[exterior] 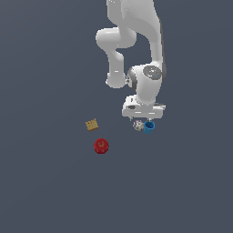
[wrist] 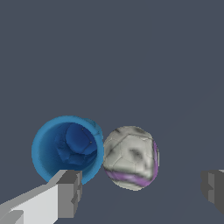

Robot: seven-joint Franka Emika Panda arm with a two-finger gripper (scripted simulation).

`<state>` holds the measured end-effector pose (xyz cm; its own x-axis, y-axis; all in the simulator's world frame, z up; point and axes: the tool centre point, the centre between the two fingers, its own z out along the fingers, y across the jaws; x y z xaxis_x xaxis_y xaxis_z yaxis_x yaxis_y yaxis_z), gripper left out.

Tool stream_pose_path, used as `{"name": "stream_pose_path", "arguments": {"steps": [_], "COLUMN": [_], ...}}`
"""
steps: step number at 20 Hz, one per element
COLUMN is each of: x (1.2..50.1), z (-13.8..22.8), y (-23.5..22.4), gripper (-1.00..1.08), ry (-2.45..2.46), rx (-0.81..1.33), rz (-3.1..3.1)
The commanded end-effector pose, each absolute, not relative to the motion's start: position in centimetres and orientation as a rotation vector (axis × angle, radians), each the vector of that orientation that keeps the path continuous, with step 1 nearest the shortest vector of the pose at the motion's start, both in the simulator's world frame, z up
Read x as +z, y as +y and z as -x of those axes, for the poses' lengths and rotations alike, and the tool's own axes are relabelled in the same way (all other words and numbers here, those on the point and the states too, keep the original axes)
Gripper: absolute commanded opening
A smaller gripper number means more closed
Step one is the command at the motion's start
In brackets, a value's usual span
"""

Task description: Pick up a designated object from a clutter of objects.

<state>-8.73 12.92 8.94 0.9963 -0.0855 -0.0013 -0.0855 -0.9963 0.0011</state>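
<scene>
While the gripper point(wrist: 140, 192) hangs low with its fingers point(wrist: 65, 194) spread wide and holding nothing, the whitish ball point(wrist: 131, 157) sits between them, the blue cup point(wrist: 68, 148) touching its side by one finger. Approach step, I'd say. Next: drop straight, clear the cup rim, then close on the ball.

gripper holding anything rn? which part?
Nothing held. The gripper is open, its fingers straddling the whitish ball beside the blue cup.
</scene>
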Motion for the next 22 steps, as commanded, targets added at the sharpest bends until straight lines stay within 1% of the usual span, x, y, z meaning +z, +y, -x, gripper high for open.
{"name": "stream_pose_path", "arguments": {"steps": [1,7,16,21,22], "x": [8.9,8.0,4.5,3.8,3.8], "z": [8.7,8.8,8.9,8.9,8.9], "y": [12.9,12.9,13.0,13.0,13.0], "gripper": [1.0,1.0,1.0,1.0,-1.0], "ry": [-0.135,-0.135,-0.136,-0.136,-0.136], "rx": [-0.002,-0.002,-0.001,-0.001,-0.001], "rz": [-3.138,-3.138,-3.139,-3.139,-3.139]}}
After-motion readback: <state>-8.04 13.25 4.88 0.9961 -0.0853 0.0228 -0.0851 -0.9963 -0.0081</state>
